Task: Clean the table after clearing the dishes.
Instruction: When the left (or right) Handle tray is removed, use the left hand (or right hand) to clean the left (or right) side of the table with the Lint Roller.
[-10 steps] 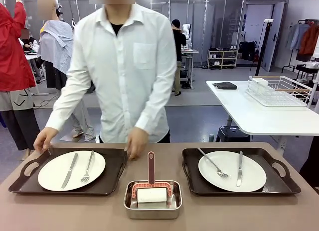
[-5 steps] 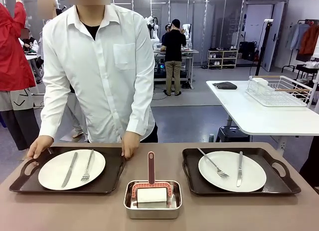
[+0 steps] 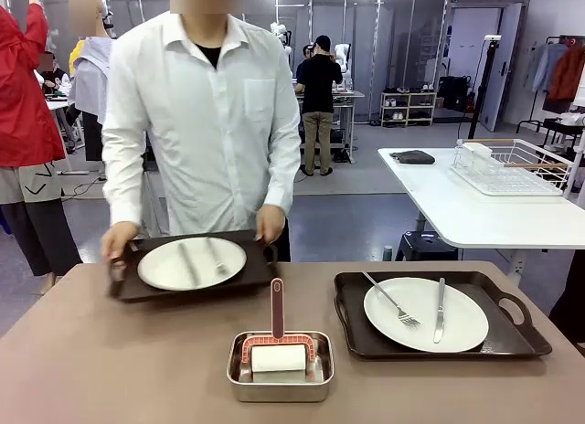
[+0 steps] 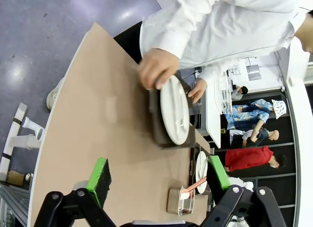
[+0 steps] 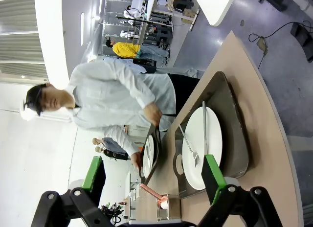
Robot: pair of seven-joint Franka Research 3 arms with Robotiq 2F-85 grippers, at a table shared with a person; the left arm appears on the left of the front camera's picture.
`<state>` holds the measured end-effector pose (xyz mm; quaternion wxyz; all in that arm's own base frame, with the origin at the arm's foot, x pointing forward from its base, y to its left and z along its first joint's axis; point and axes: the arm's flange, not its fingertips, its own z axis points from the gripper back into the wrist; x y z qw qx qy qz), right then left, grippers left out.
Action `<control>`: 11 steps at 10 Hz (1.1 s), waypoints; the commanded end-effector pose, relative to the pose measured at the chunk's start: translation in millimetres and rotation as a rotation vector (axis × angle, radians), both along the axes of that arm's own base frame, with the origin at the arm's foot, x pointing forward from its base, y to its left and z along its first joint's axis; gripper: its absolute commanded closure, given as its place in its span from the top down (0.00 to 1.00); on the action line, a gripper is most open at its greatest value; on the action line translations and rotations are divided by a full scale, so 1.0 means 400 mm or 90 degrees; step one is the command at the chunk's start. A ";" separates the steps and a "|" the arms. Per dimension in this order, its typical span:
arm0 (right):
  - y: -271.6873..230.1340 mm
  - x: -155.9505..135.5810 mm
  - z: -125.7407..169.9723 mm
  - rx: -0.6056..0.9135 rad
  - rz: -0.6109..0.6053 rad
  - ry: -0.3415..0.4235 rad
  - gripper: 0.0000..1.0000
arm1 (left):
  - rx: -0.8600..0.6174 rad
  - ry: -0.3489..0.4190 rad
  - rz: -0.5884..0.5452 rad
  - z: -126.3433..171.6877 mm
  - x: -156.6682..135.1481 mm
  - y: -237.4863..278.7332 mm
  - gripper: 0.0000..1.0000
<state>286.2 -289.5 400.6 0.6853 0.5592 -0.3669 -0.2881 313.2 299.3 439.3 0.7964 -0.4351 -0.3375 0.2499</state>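
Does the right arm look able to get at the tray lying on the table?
Probably yes: the right gripper is open, nothing blocks that tray, and the person's hands hold the other tray.

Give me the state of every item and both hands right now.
Left tray: lifted off the table by the person, left plate aboard.
Right tray: resting on the table, right plate on it.
Roller: lying in the steel tin.
Left hand: open, empty.
Right hand: open, empty.

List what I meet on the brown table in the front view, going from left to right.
First tray, held by the person → steel tin with a roller → second tray, resting on the table.
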 end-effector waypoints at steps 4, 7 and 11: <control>0.000 -0.002 0.008 0.007 -0.002 -0.007 1.00 | -0.001 -0.008 -0.006 -0.005 -0.005 0.006 1.00; 0.000 -0.002 0.008 0.007 -0.002 -0.007 1.00 | 0.063 -0.017 -0.069 0.046 0.059 -0.085 1.00; 0.000 -0.002 0.008 0.007 -0.002 -0.007 1.00 | 0.274 -0.064 -0.336 0.220 0.269 -0.506 1.00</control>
